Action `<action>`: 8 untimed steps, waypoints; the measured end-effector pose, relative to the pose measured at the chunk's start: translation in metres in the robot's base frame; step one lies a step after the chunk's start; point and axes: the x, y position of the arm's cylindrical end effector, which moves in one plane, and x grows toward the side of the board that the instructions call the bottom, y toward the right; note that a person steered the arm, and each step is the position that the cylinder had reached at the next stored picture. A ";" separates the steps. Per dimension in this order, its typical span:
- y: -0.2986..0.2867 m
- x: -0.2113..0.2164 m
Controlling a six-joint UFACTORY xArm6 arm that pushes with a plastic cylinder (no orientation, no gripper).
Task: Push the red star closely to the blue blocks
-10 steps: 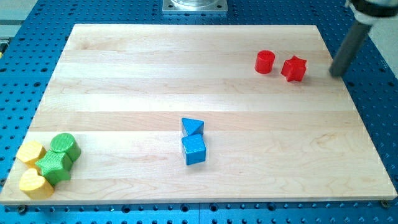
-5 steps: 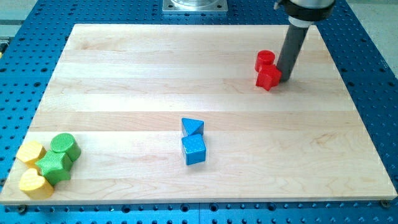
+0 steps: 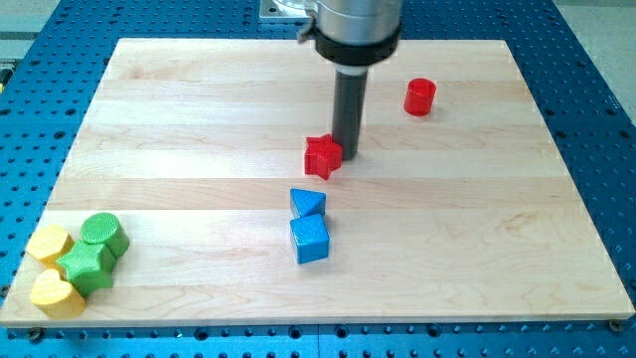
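Note:
The red star [image 3: 322, 156] lies near the middle of the wooden board [image 3: 199, 119]. My tip [image 3: 348, 153] touches its right side. The blue triangle [image 3: 307, 203] sits a short way below the star, with a small gap between them. The blue cube [image 3: 310, 240] sits directly below the triangle, touching it.
A red cylinder [image 3: 420, 96] stands at the view's upper right. At the lower left corner sit a green cylinder [image 3: 103, 233], a green star [image 3: 86, 265], a yellow hexagon-like block [image 3: 48, 243] and a yellow heart [image 3: 56, 292], clustered together.
My tip has swept left and downward, pushing the red star away from the red cylinder toward the blue blocks. The red cylinder shifted slightly.

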 end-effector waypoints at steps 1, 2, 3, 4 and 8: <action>-0.028 -0.020; -0.038 -0.005; -0.030 0.014; -0.029 0.046; -0.002 0.063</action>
